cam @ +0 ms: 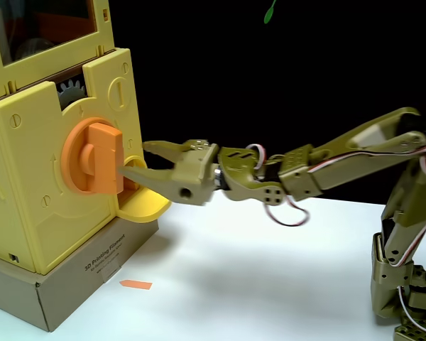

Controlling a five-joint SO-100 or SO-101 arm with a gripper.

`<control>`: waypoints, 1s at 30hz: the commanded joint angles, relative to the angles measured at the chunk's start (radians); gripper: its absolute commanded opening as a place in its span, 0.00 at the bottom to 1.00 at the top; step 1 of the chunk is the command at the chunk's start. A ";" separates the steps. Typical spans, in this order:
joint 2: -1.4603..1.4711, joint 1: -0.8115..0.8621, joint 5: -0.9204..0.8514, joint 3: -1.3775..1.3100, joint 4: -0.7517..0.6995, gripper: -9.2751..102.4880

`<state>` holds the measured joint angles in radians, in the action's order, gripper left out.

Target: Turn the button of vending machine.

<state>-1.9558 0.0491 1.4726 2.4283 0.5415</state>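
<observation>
The large round orange plastic knob (92, 158) sits on the front face of the big boxy yellow plastic toy vending machine (28, 213), its thick raised bar standing nearly upright. The olive-green two-finger gripper (136, 158) reaches in from the right of the fixed view with its jaws spread apart and nothing held; the fingertips lie just beside the bar's right edge, the lower one seemingly touching it.

Risks, as judged: the jaws are not yet astride the bar, so closing here may pinch only its edge and slip off once the wrist rolls. The lower finger hangs close above the yellow scoop tray (143, 204) and could catch on it during the turn. A hard push might shift the machine on the brown cardboard box (92, 280) beneath it.

Writing: the box side reads "3D Printing Filament", with a smaller line below too small to read. A small orange tape strip (135, 285) lies on the white table (270, 284).
</observation>
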 commanded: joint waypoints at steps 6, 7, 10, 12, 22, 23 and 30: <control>-0.488 0.021 -0.905 0.304 -0.311 0.38; -0.534 0.025 -1.037 0.318 -0.353 0.39; -0.637 0.032 -1.394 0.318 -0.503 0.43; -0.673 0.031 -1.620 0.305 -0.558 0.46; -0.474 0.051 -2.528 0.063 -0.726 0.47; -0.436 0.054 -2.560 0.043 -0.707 0.47; -0.193 0.084 -2.635 -0.158 -0.581 0.46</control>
<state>-2.2043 0.1135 -1.1505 2.3853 -0.0767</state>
